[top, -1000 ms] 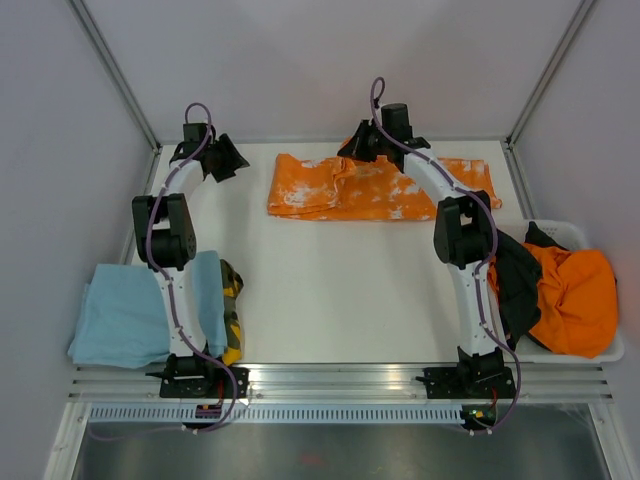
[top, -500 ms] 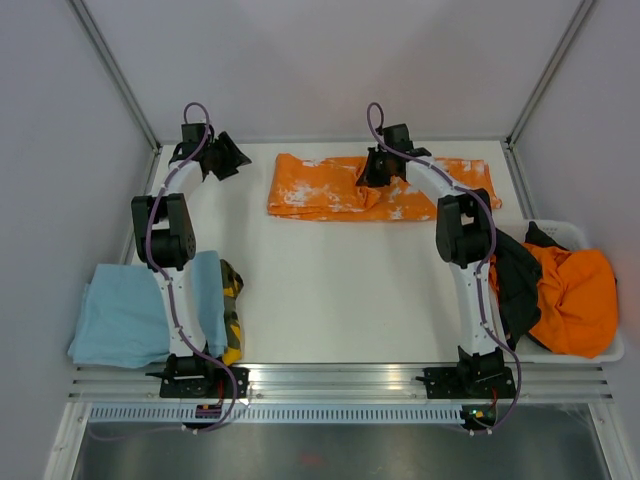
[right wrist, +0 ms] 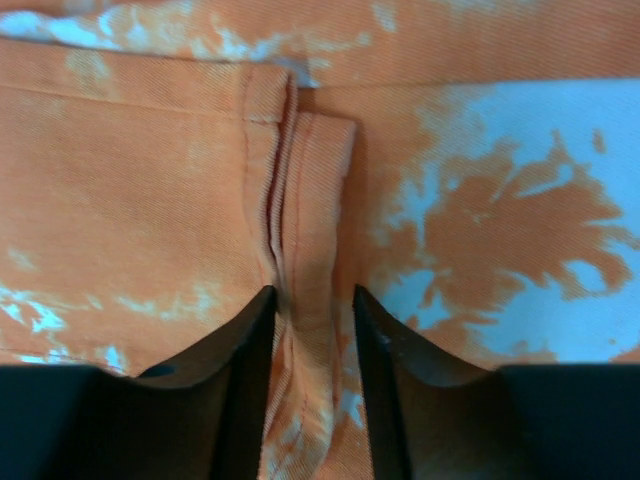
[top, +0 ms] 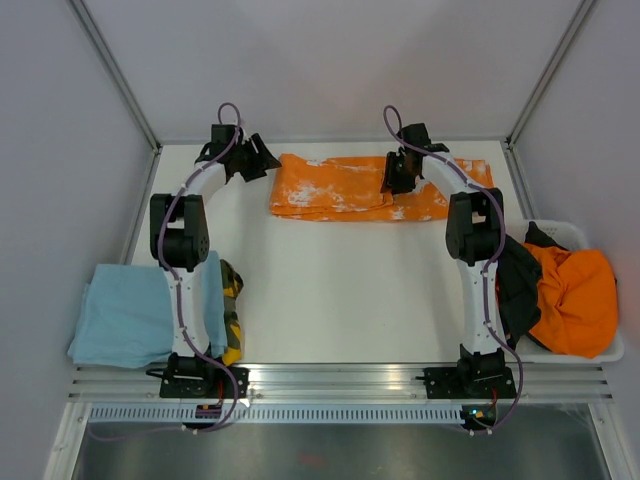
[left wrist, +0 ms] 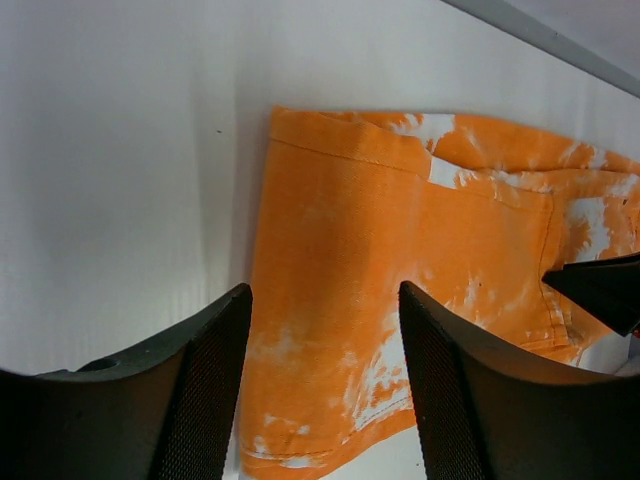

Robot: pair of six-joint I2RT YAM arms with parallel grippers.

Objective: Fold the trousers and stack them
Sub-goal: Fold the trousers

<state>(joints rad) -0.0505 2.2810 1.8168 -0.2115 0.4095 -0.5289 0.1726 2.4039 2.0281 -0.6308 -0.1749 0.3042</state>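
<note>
The trousers (top: 340,188), bright orange with white blotches, lie flat in a long folded strip along the far side of the table. My left gripper (top: 262,160) hovers at their left end. In the left wrist view it (left wrist: 325,300) stands open above the trousers (left wrist: 400,220), with nothing between the fingers. My right gripper (top: 397,180) sits low over the strip's middle right. In the right wrist view it (right wrist: 310,295) is open, its jaws apart on either side of a raised seam fold of the trousers (right wrist: 150,170). Its tip (left wrist: 600,285) also shows in the left wrist view.
A folded light blue cloth (top: 125,315) and a camouflage garment (top: 231,310) lie near the left arm's base. A white bin (top: 600,355) at the right holds a plain orange garment (top: 575,300) and a black one (top: 515,280). Walls enclose the table.
The left arm swung right to the trousers' left end. The right gripper moved right along the strip and its jaws went from shut to apart, leaving the fabric lying flatter.
</note>
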